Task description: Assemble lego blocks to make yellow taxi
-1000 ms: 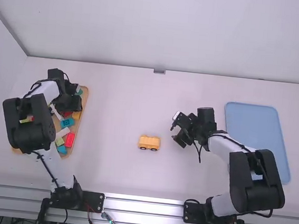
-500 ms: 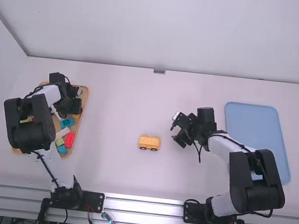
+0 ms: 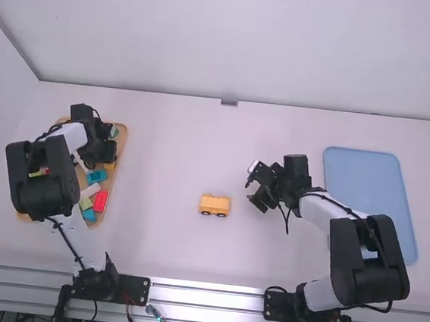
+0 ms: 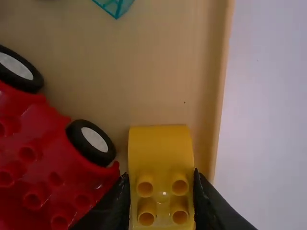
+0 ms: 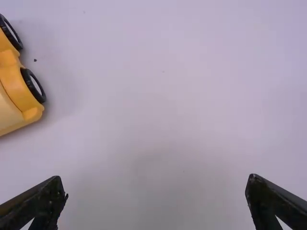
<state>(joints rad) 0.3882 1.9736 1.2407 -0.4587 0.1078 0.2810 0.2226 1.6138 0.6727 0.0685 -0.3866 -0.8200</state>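
**Taxi base out on the table, yellow block in your left grip**

Your yellow wheeled base stands mid-table, a little closer to the near edge than the far one. It looks to carry a paler upper layer, so judge the build part done. Left to do, likely: bring the yellow block over and press it on top. Its rounded end will want facing the right way.

That block is at the wooden tray's right wall. Your left gripper has its fingers closed in on both sides of it. Red wheeled base close beside; watch for a snag on lifting.

Tray lies along the table's left edge. Also in it: red block, white block, yellow-green block, teal block.

Right gripper: fingers wide apart, nothing held, right of your taxi base. Blue tray by the right edge, partly hidden under that arm.
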